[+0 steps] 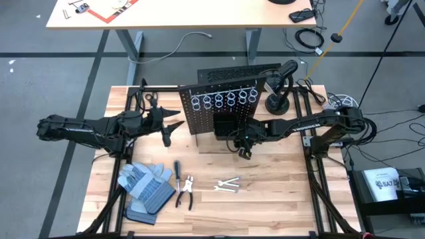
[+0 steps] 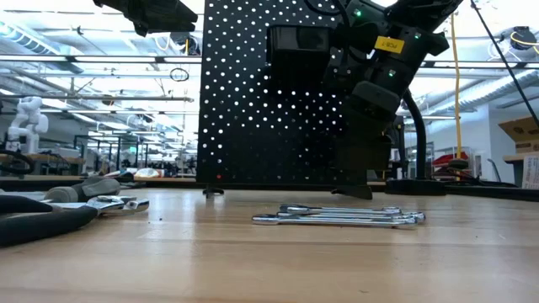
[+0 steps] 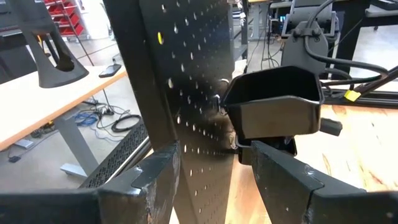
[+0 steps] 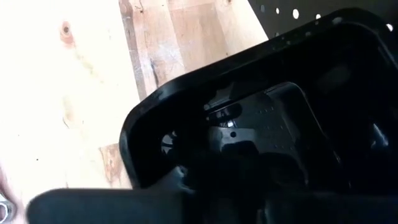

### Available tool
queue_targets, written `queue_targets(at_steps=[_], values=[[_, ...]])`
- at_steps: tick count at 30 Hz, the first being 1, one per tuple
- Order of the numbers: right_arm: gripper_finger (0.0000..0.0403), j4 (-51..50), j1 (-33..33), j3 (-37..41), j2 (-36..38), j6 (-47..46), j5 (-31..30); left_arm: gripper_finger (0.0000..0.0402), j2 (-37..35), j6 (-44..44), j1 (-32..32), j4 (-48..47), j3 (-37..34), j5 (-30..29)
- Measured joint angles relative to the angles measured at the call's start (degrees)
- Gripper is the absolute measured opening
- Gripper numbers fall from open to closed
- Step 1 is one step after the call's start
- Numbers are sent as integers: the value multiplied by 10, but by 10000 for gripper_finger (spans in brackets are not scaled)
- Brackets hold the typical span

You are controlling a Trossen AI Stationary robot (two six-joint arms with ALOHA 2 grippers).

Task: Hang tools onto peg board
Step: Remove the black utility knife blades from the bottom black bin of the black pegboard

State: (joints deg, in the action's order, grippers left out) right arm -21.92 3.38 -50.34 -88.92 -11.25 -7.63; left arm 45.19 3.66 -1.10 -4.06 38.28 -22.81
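I read every position against the peg board (image 1: pixel 222 106), which stands upright at the table's far centre. My right gripper (image 1: pixel 244 151) hangs just in front of the board, over a black bin (image 4: pixel 249 124); its fingers are nearly closed, and I cannot tell whether it carries anything. My left gripper (image 1: pixel 167 125) sits at the board's left edge, fingers (image 3: pixel 155 180) apart, empty. Wrenches (image 1: pixel 228 185), pliers (image 1: pixel 185 191) and screwdriver (image 1: pixel 177 169) lie on the table before the board.

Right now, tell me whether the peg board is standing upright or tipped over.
Upright. The low view shows the peg board rising straight from the table on its base, and the high view shows its perforated face with rings hanging on it.
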Motion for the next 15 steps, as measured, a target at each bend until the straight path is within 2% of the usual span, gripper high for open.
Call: queue_targets(at_steps=[6, 15], values=[[3, 2, 0, 0, 0, 2, 4, 206, 0, -1, 0, 0, 0, 0], [0, 0, -16, 3, 32, 23, -30, 206, 0, -1, 0, -1, 0, 0]])
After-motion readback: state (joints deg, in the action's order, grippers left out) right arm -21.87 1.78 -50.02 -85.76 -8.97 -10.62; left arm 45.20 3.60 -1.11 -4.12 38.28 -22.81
